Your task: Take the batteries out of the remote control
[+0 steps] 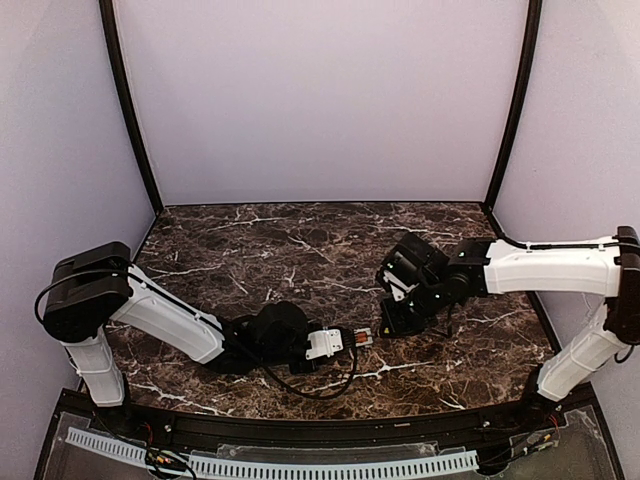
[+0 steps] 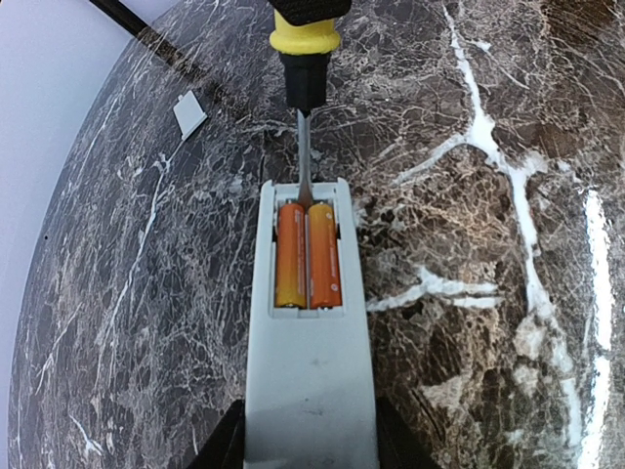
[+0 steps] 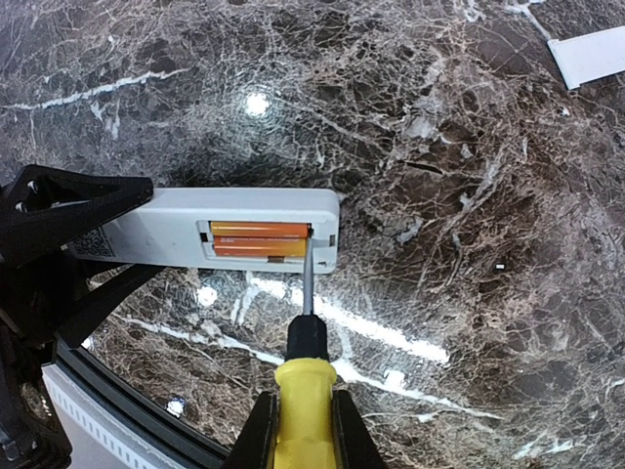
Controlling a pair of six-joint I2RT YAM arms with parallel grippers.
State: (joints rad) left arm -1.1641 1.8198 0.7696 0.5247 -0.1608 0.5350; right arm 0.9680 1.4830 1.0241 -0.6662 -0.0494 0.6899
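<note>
Dark marble table (image 1: pixel 300 240) with both arms meeting near its near middle. Left gripper (image 1: pixel 322 345) clamped on the remote control (image 2: pixel 311 381), held back side up between the two arms, bay open. Right gripper (image 3: pixel 303 435) closed around the yellow handle of a screwdriver (image 3: pixel 305 376), blade tip set at the right end of the bay, between the two cells. Cover (image 2: pixel 189 115) already off, lying on the table apart from the remote. Both batteries (image 2: pixel 308 256) seated side by side in the bay, neither lifted. By the look of it: opening done, prying only at its start, whole unloading left.
</note>
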